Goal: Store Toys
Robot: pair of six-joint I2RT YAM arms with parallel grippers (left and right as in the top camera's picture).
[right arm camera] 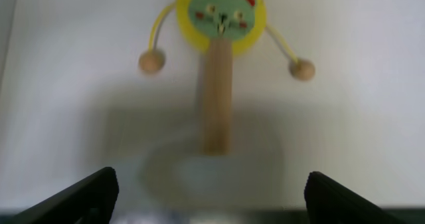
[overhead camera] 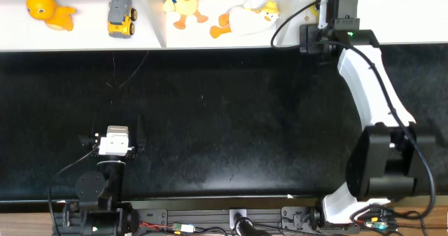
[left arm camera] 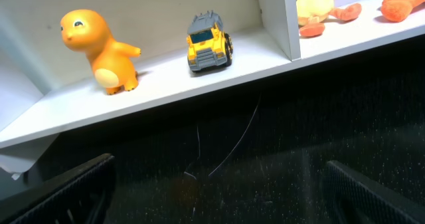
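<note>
My right gripper (right arm camera: 211, 191) is at the shelf (right arm camera: 372, 117), its fingers spread wide and holding nothing. The rattle (right arm camera: 218, 71) stands upright on the shelf just ahead of them. My left gripper (left arm camera: 219, 194) is also spread, empty, over the mat (left arm camera: 299, 131).

No legible text, no readable labels, numbers or signs anywhere

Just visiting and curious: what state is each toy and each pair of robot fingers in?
Orange figure: upright, shelved.
Yellow truck: on its wheels, shelved.
Yellow duck: sitting upright.
White duck: lying down.
Wooden rattle: standing upright, not held.
Left fingers: open, empty.
Right fingers: open, empty.
</note>
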